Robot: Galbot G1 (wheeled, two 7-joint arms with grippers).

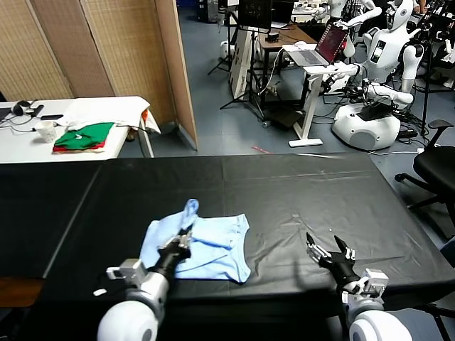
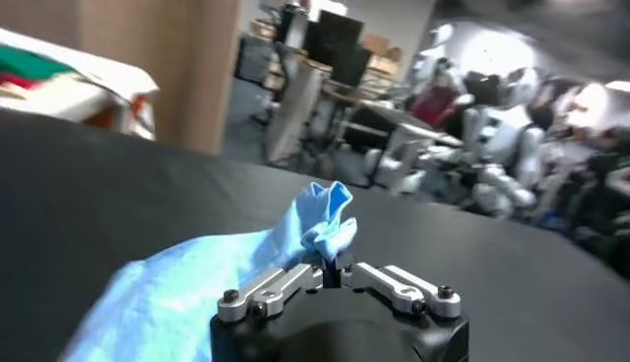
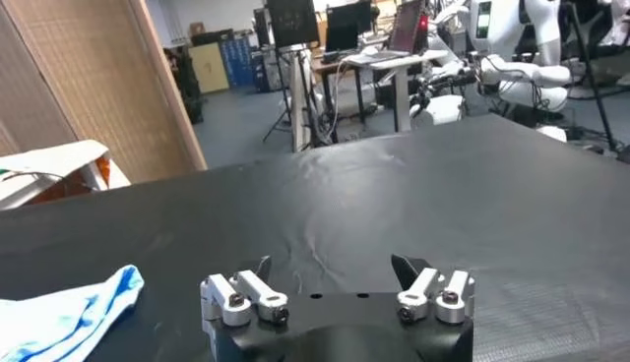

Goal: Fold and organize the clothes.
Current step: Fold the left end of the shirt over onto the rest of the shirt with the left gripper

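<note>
Head view: one pale blue T-shirt (image 1: 202, 247), partly folded, lying near the front edge of the black bench (image 1: 298, 185), left of centre. Left gripper (image 1: 183, 241) clenched on a raised bunch of the shirt's cloth. Right gripper (image 1: 328, 250) idle near the front right, fingers spread, holding nothing. Risk: thin fabric may slip from the pinch or drag the layers askew.

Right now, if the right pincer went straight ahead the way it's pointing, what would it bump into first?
Probably nothing soon. The open right pincer points across bare black table. The blue T-shirt lies off to its side, out of that line, though depth is hard to judge.
</note>
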